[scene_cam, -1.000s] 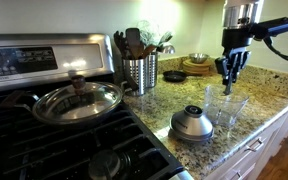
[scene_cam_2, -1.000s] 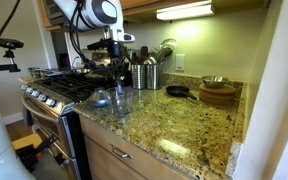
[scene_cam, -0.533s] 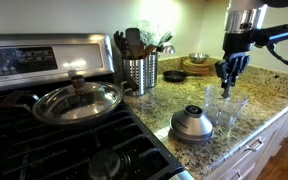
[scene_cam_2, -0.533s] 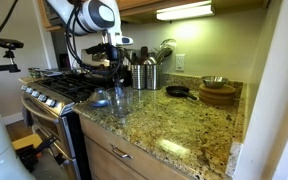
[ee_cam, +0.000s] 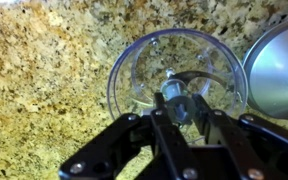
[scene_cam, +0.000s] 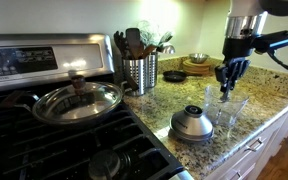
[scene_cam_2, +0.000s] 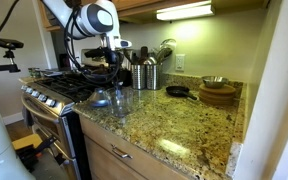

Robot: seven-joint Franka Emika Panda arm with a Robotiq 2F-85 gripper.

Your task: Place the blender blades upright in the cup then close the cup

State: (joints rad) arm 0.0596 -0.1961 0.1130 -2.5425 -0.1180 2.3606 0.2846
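Arm [scene_cam: 246, 28] shifted slightly; pincer [ee_cam: 172, 110] grips the blender blades [ee_cam: 199, 80] upright in the cup [ee_cam: 124, 70]. Releasing, then fitting the lid [ee_cam: 279, 65] at three o'clock, remains.

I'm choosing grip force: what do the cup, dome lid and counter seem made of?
The cup: clear colourless plastic, probably; the counter shows through its wall. The dome lid: silvery metal, likely steel; smooth sheen. The counter: speckled stone, granite-like, polished; it reflects light.
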